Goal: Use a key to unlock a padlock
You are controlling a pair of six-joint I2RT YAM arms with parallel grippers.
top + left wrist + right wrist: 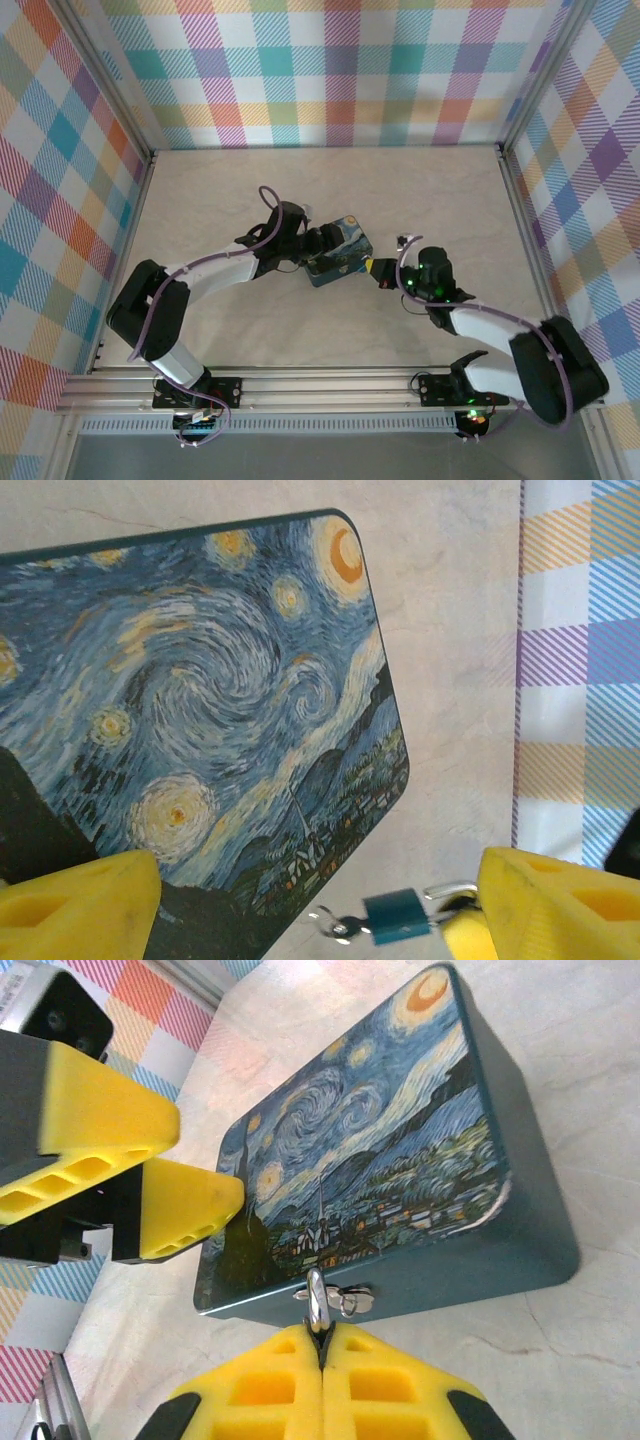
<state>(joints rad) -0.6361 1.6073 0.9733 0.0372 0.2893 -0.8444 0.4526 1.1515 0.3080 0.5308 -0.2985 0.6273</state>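
The tin (340,252) sits near the middle of the surface (300,180). The padlock (400,916) hangs just off the tin wall that faces the surface's front edge.

The right pincer (320,1340) has its fingers pressed together on a thin silvery loop (317,1298) right against that wall. This is judged to be the shackle, so the right arm is the one holding the lock. The left pincer (320,880) stands with its fingers well apart above the painted lid, gripping nothing.

In the left wrist view the lock's long axis runs across the picture. The shackle is toward the right pincer, the blue body is in the middle, and the key (338,926) is at the far end. The key therefore lies beyond the lid's edge, between the left fingers and low in that view. Any turn of it would probably fall to the left arm.

Whether the key is seated in the keyhole cannot be told. The blue body cannot be made out in the right wrist view.
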